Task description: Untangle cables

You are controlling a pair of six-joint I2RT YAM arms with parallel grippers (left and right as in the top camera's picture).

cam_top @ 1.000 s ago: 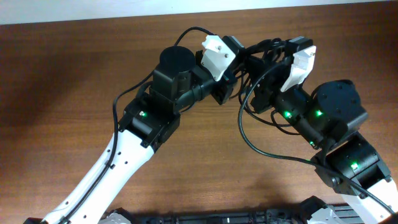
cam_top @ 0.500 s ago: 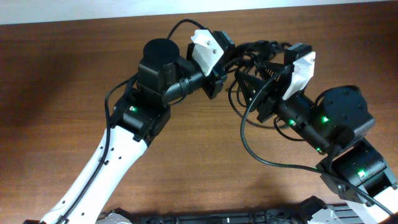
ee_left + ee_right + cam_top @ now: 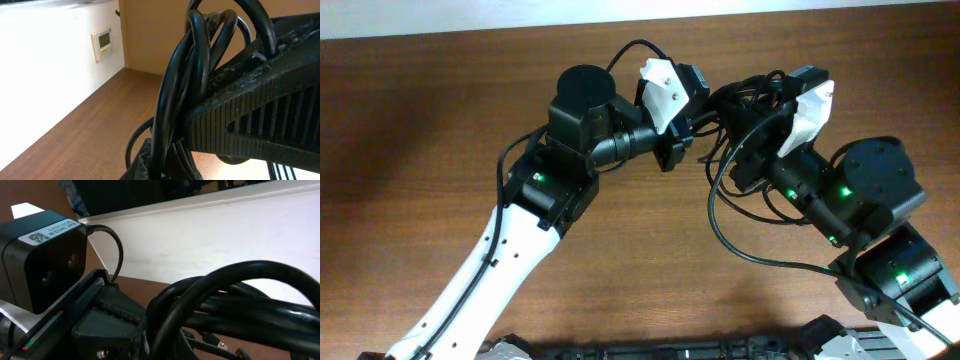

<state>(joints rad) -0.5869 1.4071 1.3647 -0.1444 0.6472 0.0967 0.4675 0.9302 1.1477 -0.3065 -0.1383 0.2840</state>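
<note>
The cables [image 3: 748, 88] are a tangled bundle of thin black cords held up off the table between my two grippers, near the far edge. My left gripper [image 3: 693, 127] is shut on the bundle from the left. In the left wrist view the cords [image 3: 182, 85] run down between its jaws [image 3: 165, 167]. My right gripper [image 3: 742, 135] is shut on the same bundle from the right, and its ridged finger [image 3: 260, 117] crosses the left wrist view. In the right wrist view thick loops [image 3: 240, 305] fill the lower right and a small plug tip [image 3: 220, 343] hangs low.
The brown wooden table [image 3: 440, 120] ends at a white wall along the far edge [image 3: 520, 15]. The left wrist camera block [image 3: 42, 255] sits close in front of the right wrist. The arms' own thick black wires [image 3: 720, 215] loop over the table.
My left gripper pulled left and away, spreading the bundle, then came back right towards the right gripper. The cords have bunched closer again. My left gripper stays shut; my right gripper opened and has just shut again.
</note>
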